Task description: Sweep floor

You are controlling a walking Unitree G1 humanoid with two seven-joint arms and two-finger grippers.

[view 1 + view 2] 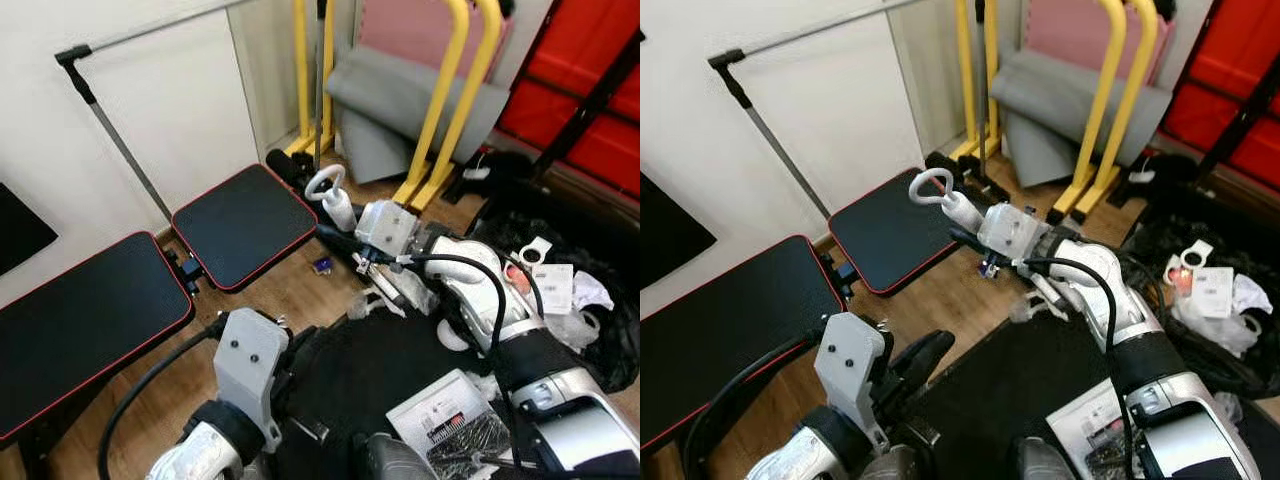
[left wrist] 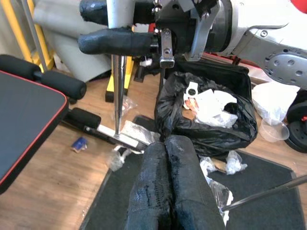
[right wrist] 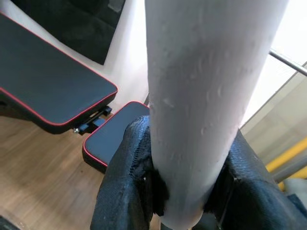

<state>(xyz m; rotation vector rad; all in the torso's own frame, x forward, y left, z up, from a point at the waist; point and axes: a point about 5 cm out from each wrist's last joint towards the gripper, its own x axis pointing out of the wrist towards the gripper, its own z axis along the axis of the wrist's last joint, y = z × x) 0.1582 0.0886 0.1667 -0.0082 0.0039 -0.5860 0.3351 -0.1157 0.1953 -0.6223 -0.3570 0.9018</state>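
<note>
Gleaming white broom handle (image 3: 201, 96), loop-ended

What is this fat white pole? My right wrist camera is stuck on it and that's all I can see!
Observer: It's the broom handle, clamped in the right gripper. The head view shows its top ending in a white hanging loop.
Operator: Where does the bottom go?
Observer: The left wrist view shows its metal shaft running down to the wooden floor, right beside some crumpled clear wrappers.
</note>
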